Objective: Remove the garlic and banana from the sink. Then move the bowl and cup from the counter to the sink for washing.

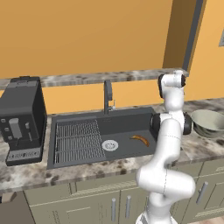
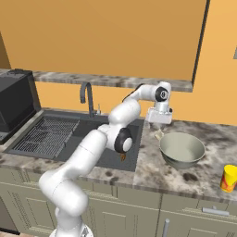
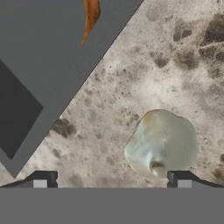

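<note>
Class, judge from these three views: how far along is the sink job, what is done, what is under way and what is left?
Done: the garlic lies on the counter beside the sink. In hand: nothing is held; the gripper hangs open above the garlic. Left: the banana lies in the basin, and the bowl and cup stand on the counter, not yet in the sink.

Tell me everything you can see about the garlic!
The garlic is a small, lumpy, whitish-cream bulb with a little brownish stem nub at one end. It isn't in the sink now: it lies on the speckled stone counter beside the basin's edge, just below the open gripper. Nothing holds it, and the gripper's fingertips aren't touching it.
</note>
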Robot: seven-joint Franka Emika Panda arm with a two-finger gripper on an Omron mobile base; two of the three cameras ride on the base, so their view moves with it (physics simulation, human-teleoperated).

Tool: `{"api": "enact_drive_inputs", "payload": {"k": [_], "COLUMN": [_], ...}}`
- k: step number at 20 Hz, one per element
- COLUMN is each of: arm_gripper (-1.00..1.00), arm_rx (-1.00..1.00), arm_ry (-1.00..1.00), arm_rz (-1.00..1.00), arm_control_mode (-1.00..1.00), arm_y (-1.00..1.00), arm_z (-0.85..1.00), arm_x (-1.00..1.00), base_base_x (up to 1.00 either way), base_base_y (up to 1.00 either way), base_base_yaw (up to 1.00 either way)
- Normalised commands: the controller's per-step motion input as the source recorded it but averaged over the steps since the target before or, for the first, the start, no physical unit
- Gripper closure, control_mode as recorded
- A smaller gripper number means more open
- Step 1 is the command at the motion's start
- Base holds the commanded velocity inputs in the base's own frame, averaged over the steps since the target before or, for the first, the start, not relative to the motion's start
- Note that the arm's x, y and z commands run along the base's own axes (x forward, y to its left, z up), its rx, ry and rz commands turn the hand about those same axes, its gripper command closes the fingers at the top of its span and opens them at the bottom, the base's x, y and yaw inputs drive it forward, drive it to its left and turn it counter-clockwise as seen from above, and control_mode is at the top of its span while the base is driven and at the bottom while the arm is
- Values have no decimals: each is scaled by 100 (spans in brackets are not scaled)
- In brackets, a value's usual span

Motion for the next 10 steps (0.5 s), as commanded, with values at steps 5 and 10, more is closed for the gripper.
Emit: {"api": "enact_drive_inputs", "payload": {"k": [5,10], "arm_gripper": [-100,-100], "arm_rx": [0,0], "arm_ry": [4,1], "arm_rz": [0,0], "arm_control_mode": [-100,-100], "arm_y": [9,12], "arm_z": [21,14], "arm_x": [-9,-11], "base_base_x": [0,0], "base_base_y": [0,0], "base_base_yaw": [0,0]}}
